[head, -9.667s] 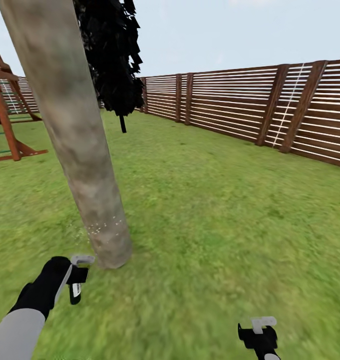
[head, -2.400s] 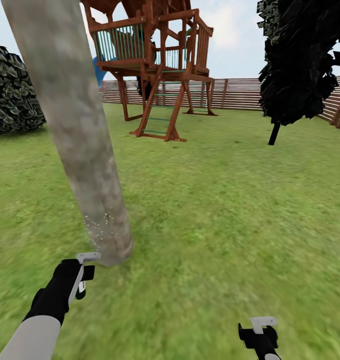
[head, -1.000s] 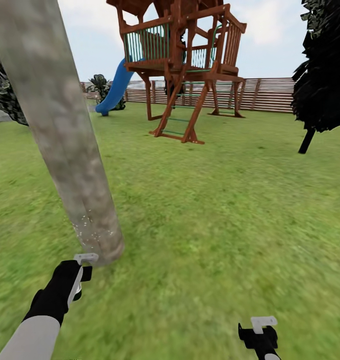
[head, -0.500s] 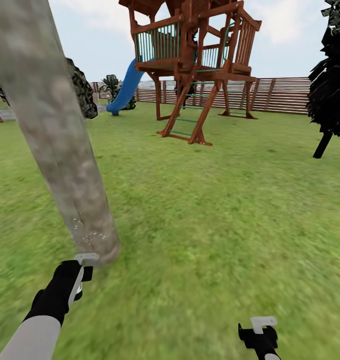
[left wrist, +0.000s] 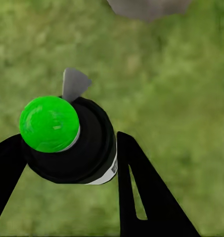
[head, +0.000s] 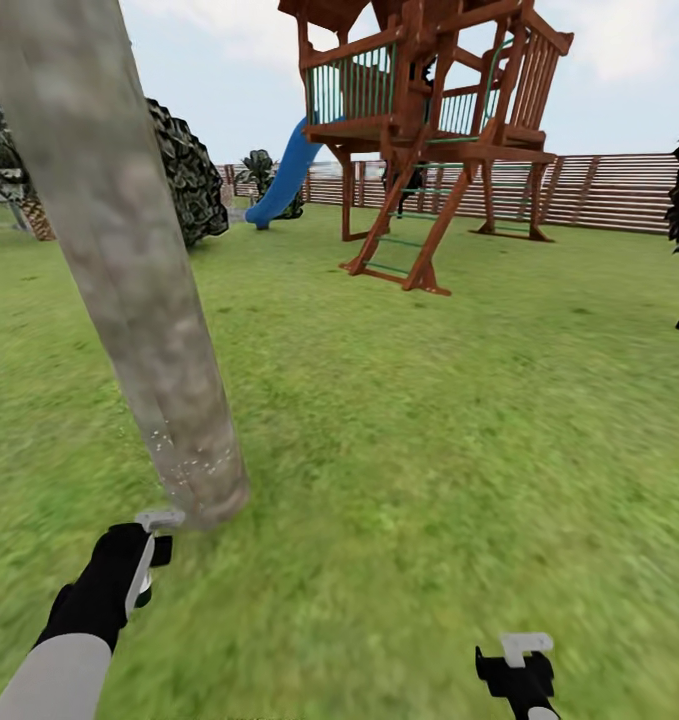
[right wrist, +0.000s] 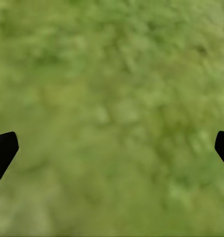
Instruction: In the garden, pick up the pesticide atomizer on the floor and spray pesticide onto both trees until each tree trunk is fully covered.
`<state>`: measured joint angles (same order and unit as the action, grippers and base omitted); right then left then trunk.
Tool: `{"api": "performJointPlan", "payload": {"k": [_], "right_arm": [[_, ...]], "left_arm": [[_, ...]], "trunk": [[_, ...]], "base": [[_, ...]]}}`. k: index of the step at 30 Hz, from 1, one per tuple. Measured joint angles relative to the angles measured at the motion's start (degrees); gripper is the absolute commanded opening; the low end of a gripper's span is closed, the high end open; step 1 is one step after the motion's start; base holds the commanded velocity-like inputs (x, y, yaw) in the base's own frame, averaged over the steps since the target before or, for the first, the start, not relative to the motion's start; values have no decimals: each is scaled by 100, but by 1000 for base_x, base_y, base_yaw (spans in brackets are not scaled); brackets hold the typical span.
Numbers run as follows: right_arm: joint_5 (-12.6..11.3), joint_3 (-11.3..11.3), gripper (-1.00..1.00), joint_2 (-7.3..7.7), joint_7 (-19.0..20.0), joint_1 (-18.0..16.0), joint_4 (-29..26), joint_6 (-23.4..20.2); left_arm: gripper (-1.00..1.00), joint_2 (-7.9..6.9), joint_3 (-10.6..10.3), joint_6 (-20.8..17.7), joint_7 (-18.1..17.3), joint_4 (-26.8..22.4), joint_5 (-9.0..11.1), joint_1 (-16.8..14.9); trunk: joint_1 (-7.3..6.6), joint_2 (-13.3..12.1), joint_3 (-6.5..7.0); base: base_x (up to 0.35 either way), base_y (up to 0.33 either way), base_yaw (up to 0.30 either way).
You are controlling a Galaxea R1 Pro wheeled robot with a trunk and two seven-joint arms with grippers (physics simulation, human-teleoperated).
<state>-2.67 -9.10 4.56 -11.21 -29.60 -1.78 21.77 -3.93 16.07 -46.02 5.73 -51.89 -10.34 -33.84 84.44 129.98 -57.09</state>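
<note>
Your left gripper (left wrist: 67,163) is clamped on the black pesticide atomizer with the green cap (left wrist: 67,140), just beside the foot of the thick mottled grey-brown tree trunk (head: 129,260) ahead of it. Your right gripper (right wrist: 112,148), fingers spread and empty, hangs over the grass floor (head: 459,430), well apart.

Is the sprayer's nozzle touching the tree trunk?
No. In the head view the sprayer in the left gripper is below and left of the trunk base; the wrist view shows a gap of grass between them.

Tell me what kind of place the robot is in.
Most likely a fenced backyard garden with a play area: a green lawn, a wooden play tower with a blue slide, a slatted wooden fence, and a thick tree trunk.
</note>
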Motion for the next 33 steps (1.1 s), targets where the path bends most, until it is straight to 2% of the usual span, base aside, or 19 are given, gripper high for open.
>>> {"api": "performJointPlan", "payload": {"k": [2,6,12,16,21,26,33], "right_arm": [[5,0,100,-5,1,0,7,0],[12,1,100,-8,2,0,8,0],[18,0,100,5,2,1,7,-5],[20,0,100,9,0,1,13,1],[21,-1,100,10,-1,0,9,2],[21,-1,100,3,-1,2,8,3],[20,0,100,0,0,2,12,2]], "left_arm": [[-100,-30,158,1,-10,3,-7,121],[-100,-39,214,18,-31,-3,19,142],[-100,50,143,15,-56,-80,49,76],[-100,66,-161,-1,-85,-409,54,66],[-100,102,-276,-16,-54,-471,47,-2],[-100,90,-290,-37,-51,-559,28,-120],[-100,104,-294,-72,-43,-623,27,-384]], "trunk": [[0,0,0],[0,0,0],[0,0,0],[-2,0,0],[-1,0,1],[0,0,1],[-2,0,0]], "base": [[0,-2,276],[0,0,276],[0,0,113],[121,-86,1],[105,-234,0],[2,-275,17],[97,-252,245]]}}
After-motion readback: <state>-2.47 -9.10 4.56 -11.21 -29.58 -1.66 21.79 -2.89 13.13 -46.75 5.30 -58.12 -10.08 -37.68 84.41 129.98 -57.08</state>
